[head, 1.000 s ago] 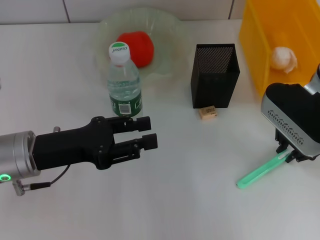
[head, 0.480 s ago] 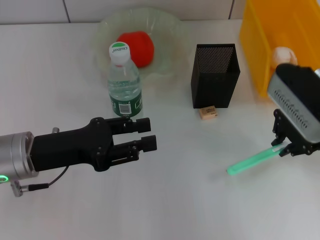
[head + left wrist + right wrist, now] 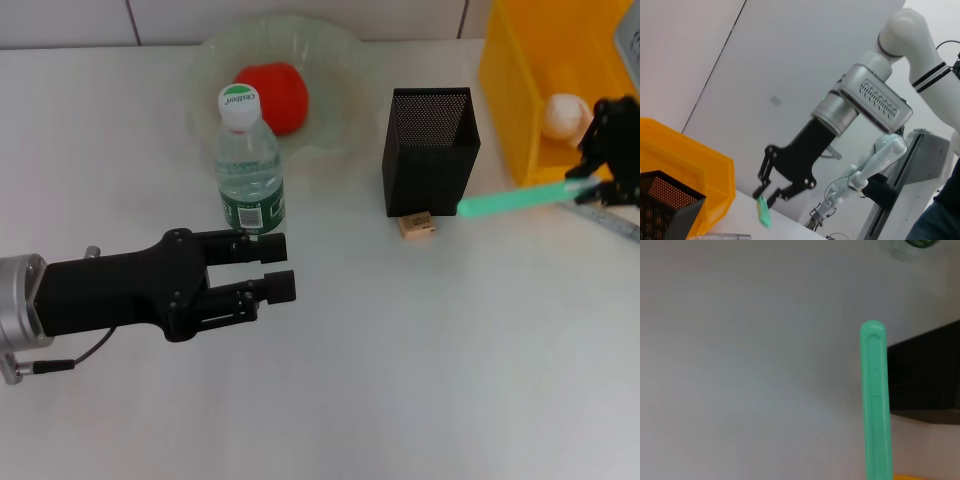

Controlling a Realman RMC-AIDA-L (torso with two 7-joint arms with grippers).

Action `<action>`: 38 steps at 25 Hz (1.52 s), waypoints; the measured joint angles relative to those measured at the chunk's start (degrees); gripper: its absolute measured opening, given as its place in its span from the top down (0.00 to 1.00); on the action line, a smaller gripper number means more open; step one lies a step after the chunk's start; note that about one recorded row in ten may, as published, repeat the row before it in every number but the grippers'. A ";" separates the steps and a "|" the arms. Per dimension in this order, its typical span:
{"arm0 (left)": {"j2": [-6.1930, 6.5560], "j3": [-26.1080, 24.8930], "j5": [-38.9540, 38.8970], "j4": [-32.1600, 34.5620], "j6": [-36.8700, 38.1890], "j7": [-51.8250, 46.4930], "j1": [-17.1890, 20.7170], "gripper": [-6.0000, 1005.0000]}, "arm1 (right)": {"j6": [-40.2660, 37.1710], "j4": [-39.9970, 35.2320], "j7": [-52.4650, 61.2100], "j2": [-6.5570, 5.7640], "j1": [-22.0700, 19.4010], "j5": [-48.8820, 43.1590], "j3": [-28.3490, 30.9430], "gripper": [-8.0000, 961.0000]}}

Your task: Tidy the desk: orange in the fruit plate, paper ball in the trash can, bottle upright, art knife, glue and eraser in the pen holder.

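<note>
**Green art knife in the air beside the pen holder**

I've got the art knife (image 3: 520, 197) clamped in the right gripper (image 3: 597, 180), lifted level, tip just beside the pen holder (image 3: 430, 150) and above the eraser (image 3: 416, 225). Left gripper (image 3: 277, 265) hangs open near the upright bottle (image 3: 247, 165).

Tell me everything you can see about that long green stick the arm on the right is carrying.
The art knife is a slim, flat, bright green bar that looks like plastic, with a rounded free end and a long shallow groove down its face. No blade shows. The right gripper is shut on one end and holds it lifted off the table, nearly level, its free end pointing toward the pen holder. Nothing else touches it.
</note>
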 joint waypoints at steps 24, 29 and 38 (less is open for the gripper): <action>-0.44 -0.16 -0.42 0.47 0.46 0.03 0.20 0.47 | 4.53 0.26 5.80 -6.39 16.00 -7.06 -18.03 0.81; -0.58 -0.29 -0.43 0.47 0.53 0.01 0.25 0.47 | 8.55 6.04 5.82 -7.80 18.59 -7.20 -22.95 0.81; -0.59 -0.40 -0.48 0.47 1.22 -0.69 0.27 0.47 | 13.05 15.14 5.98 -8.49 24.02 -7.22 -32.94 0.81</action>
